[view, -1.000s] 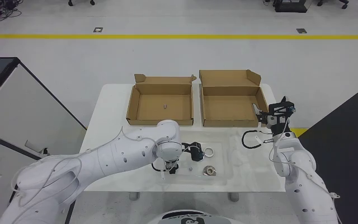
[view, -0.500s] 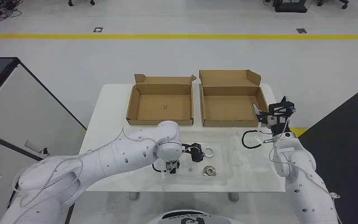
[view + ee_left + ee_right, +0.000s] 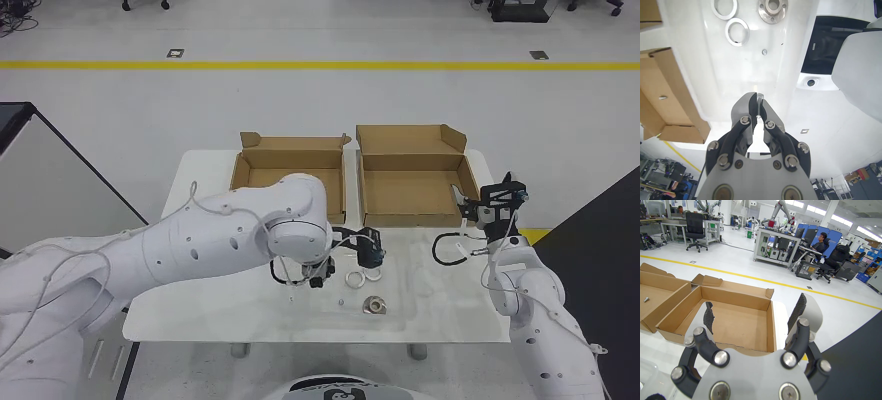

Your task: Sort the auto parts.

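The left jaws are pinched tight on a small silver threaded bolt [image 3: 758, 107], holding it above the white surface [image 3: 450, 300] near the left brown cardboard box [image 3: 668, 79], where 1 more silver bolt [image 3: 662, 97] lies inside. Down on the surface sit 2 flat silver rings [image 3: 737, 31] just beside each other, a round metal flange [image 3: 773, 7] and a tiny silver washer [image 3: 764, 51]. The right jaws gape wide, holding nothing, beside the right brown cardboard box [image 3: 738, 321].
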